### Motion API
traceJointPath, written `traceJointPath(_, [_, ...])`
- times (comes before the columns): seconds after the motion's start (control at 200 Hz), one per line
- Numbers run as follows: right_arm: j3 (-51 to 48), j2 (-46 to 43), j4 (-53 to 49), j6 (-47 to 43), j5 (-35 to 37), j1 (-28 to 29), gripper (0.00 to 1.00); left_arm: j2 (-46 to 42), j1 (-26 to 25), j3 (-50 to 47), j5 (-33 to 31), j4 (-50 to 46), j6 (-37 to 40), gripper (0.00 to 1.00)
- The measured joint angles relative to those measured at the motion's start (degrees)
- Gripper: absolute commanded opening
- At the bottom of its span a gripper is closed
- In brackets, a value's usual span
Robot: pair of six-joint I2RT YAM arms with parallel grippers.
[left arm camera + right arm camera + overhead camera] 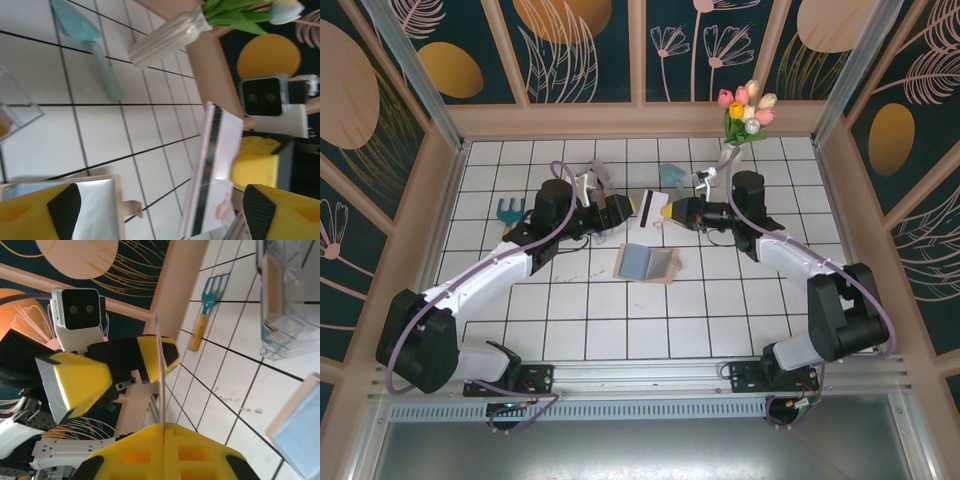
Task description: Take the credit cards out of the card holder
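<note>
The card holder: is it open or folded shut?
Open. The card holder lies spread flat on the table, its blue-grey inside facing up.

Ctr: L gripper & R gripper crowd the card; wallet just below. Lower tiles free; vase blocks upper rt.

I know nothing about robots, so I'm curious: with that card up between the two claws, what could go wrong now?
The right gripper pinches the white card by one edge alone, so it could twist or slip out. The left gripper stands open just short of the card; moving in crookedly might knock it down onto the table.
</note>
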Motion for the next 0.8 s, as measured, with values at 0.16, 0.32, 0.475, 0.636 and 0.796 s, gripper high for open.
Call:
traceJointPath(0.16, [0.3,1.2,5.3,4.7,-0.2,1.3,0.00,1.2,0.0,-0.1,5.1,6.2,-3.6,0.69])
traceJointPath(0.32, [1.2,1.4,9.8,8.5,-0.5,1.6,0.00,1.9,0.0,-0.8,8.0,12.4,-8.5,0.63])
traceJointPath(0.475, [2.1,2.5,13.1,11.1,-0.9,2.4,0.00,2.6,0.0,-1.2,8.6,15.1,-11.0,0.45])
traceJointPath(0.636, [2.3,3.0,14.5,12.4,-1.3,2.9,0.00,3.7,0.0,-2.8,10.3,18.4,-13.1,0.31])
traceJointPath(0.796, [2.3,3.4,14.7,12.7,-1.3,2.9,0.00,2.9,0.1,-4.5,11.0,21.0,-13.8,0.20])
